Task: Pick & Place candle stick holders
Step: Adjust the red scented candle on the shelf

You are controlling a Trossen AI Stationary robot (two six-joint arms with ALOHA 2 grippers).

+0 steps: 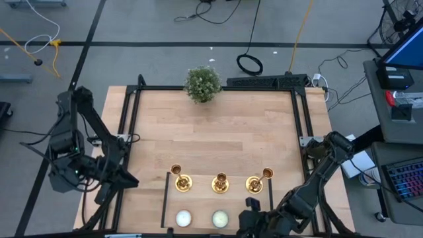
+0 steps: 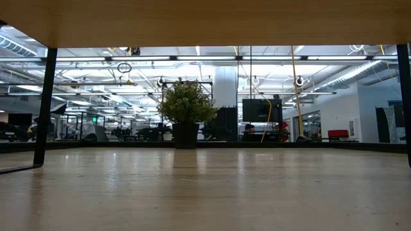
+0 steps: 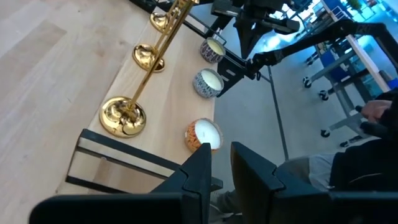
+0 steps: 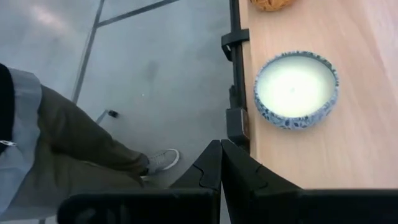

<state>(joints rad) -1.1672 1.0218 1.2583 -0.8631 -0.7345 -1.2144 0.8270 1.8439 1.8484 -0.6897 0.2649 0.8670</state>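
Three shiny gold candle stick holders stand upright on their round bases in a row near the table's near edge (image 1: 180, 182) (image 1: 220, 183) (image 1: 256, 182). They also show in the left wrist view (image 3: 122, 117) (image 3: 148, 57) (image 3: 160, 22). My left gripper (image 1: 129, 178) hangs over the table's left side, its fingers (image 3: 200, 167) a narrow gap apart and empty. My right gripper (image 1: 250, 215) hovers over the near edge, right of the candles. It is shut and empty (image 4: 221, 152). The low view shows neither the holders nor the grippers.
Flat round candles lie along the near edge: an orange-sided one (image 3: 202, 134), a blue-patterned one (image 4: 295, 90) and a third (image 3: 211, 50) near my right arm. A bushy potted plant (image 1: 202, 84) stands at the far edge. A person (image 4: 93, 143) sits just beyond the near edge.
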